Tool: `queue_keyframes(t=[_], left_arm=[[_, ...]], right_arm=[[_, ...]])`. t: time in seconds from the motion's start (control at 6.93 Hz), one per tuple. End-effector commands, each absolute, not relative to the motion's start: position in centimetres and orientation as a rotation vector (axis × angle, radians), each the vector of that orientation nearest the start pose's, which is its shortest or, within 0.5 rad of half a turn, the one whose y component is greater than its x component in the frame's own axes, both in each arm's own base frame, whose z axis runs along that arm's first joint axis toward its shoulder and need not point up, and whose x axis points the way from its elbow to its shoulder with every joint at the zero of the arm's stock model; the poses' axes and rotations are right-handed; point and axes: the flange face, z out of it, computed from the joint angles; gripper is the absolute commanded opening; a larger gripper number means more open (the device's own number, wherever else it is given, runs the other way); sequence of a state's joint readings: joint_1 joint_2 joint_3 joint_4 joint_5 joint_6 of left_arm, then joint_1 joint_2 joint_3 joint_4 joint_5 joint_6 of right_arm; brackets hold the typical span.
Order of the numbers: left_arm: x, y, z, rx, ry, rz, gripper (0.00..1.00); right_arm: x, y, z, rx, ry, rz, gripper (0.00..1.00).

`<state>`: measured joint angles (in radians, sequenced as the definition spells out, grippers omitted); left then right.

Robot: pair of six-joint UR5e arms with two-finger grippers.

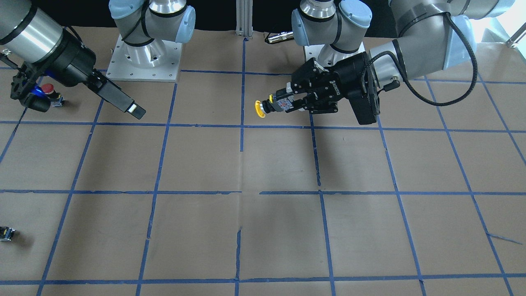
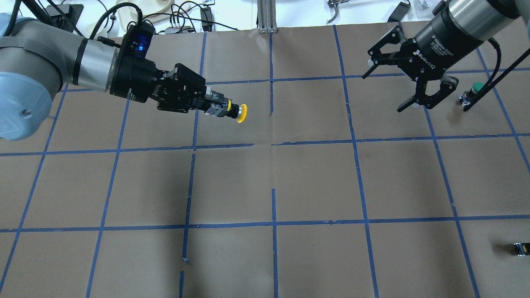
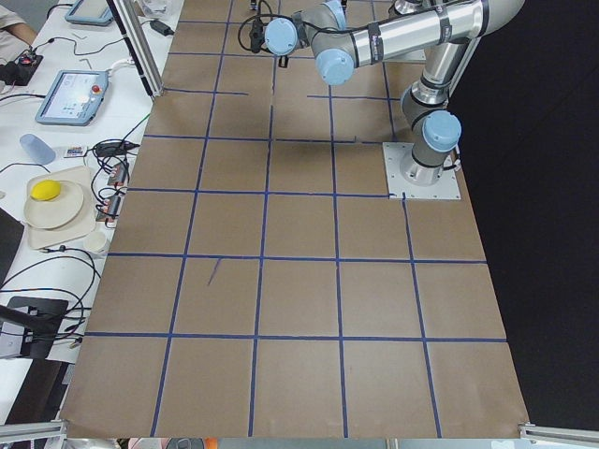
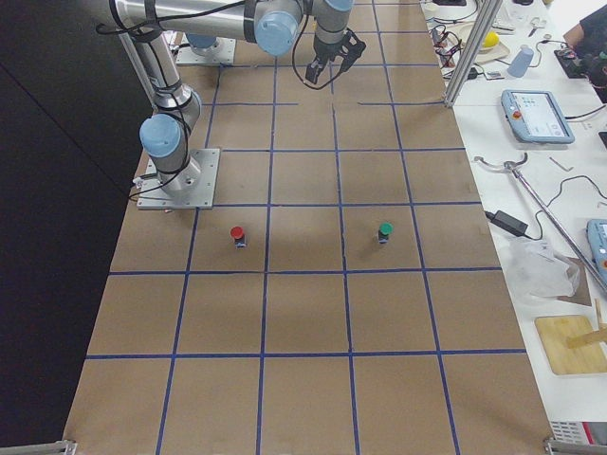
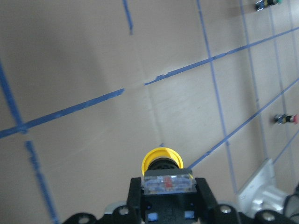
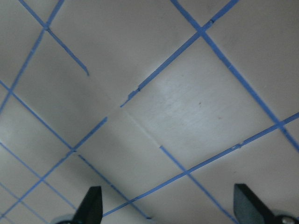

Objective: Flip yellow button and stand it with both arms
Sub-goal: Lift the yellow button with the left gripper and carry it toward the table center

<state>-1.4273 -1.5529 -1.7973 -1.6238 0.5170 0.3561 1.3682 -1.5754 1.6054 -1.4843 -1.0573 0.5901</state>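
Brown-paper desk (image 2: 314, 186) | left pincer (image 2: 213, 106) pinches yellow button (image 2: 232, 110) by its block body, aloft and sideways, cap toward centre, probably offered for a regrasp | right pincer (image 2: 382, 92) spread wide, empty, well apart.

Bright, even light from above

You get a crisp desk (image 2: 314, 182) in the overhead and front views, with only faint, soft-edged shadows; the front view burns out white in its top right corner. In the left wrist view the yellow button (image 5: 161, 159) and the left hand (image 5: 167, 192) holding it look soft, and a broad shadow dims the left side. The right wrist view has a pale sheen mid-frame, the right hand (image 6: 170, 210) dark and blurred
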Motion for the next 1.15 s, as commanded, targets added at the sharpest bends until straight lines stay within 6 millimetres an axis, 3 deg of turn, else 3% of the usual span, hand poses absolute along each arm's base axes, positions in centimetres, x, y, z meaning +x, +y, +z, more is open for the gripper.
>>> queue_keyframes(t=[0.0, 0.29, 0.58, 1.01], left_arm=[[-18.4, -48.2, 46.0, 0.025, -1.826, 0.025, 0.17], [-20.9, -47.9, 47.5, 0.036, -1.637, 0.016, 0.16], [-21.3, -47.9, 48.0, 0.052, -1.573, 0.011, 0.16], [-21.3, -48.3, 47.4, 0.054, -1.576, 0.008, 0.16]], right_arm=[[9.0, -51.7, 49.4, 1.230, 2.105, 0.390, 1.00], [10.5, -50.5, 51.4, 1.184, 2.009, 0.411, 1.00], [13.0, -48.4, 53.4, 1.229, 1.926, 0.467, 1.00], [15.4, -47.5, 55.0, 1.288, 1.784, 0.587, 1.00]])
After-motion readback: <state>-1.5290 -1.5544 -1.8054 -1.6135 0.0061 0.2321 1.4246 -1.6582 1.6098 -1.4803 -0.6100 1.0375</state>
